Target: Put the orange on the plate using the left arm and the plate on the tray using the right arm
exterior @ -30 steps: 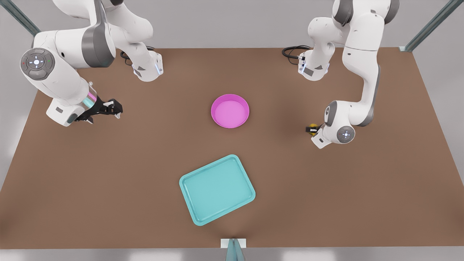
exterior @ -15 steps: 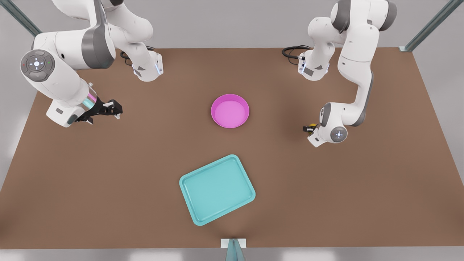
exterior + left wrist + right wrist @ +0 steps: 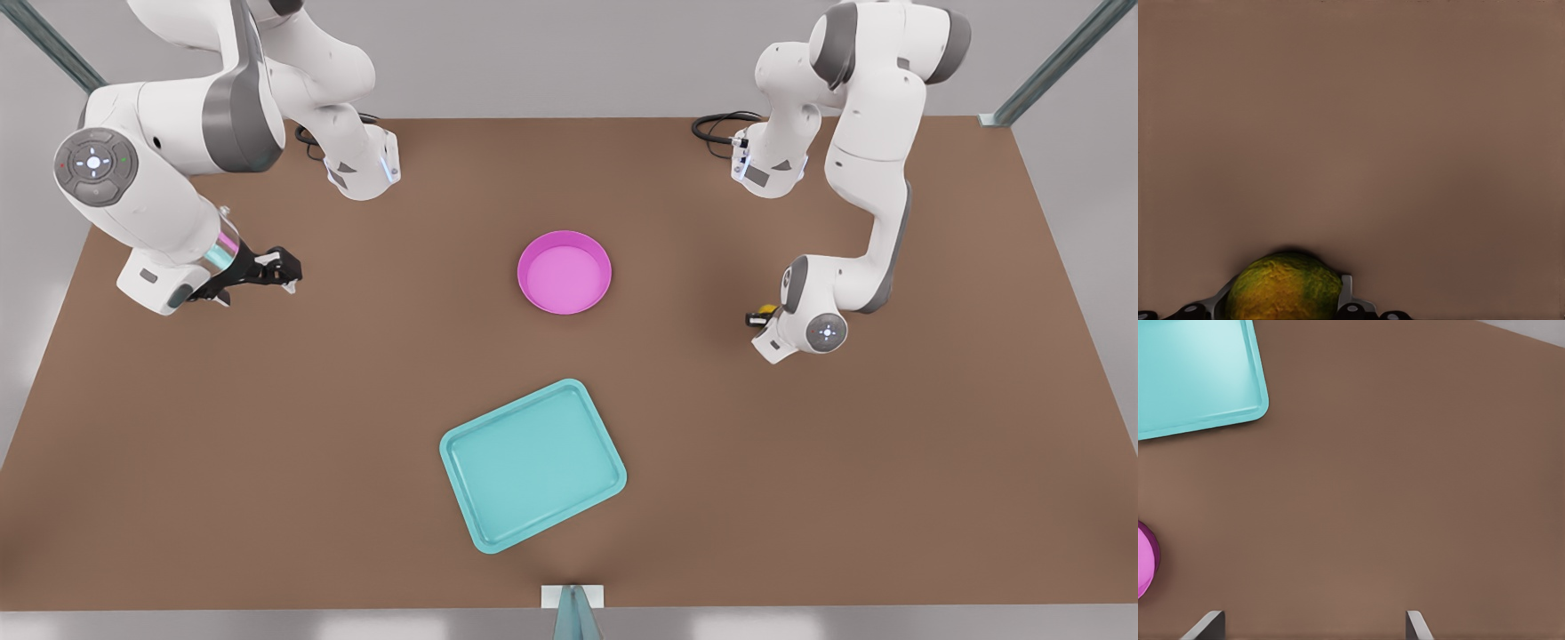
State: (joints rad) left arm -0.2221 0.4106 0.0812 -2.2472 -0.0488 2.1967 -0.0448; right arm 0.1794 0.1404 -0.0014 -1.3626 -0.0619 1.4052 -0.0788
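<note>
The small yellow-green orange (image 3: 1285, 287) sits between the fingers of my left gripper (image 3: 1283, 299), which is shut on it. In the front view this gripper (image 3: 761, 316) hangs low over the table on the right, mostly hidden behind its wrist, with a sliver of the orange (image 3: 767, 310) showing. The pink plate (image 3: 564, 276) stands at the table's middle, well to the left of the orange. The teal tray (image 3: 532, 464) lies nearer the front edge. My right gripper (image 3: 283, 269) waits open on the front view's left, its fingers (image 3: 1208, 625) spread wide over bare table.
The brown table (image 3: 356, 427) stretches wide around the plate and tray. The right wrist view catches a tray corner (image 3: 1198, 373) and the plate's edge (image 3: 1145, 560). Both arm bases (image 3: 360, 164) stand at the table's back edge. A metal post (image 3: 573, 613) rises at the front edge.
My left arm has shifted a little toward the front view's left, closing in on the orange, which has stayed where it was. The right arm has barely moved.
</note>
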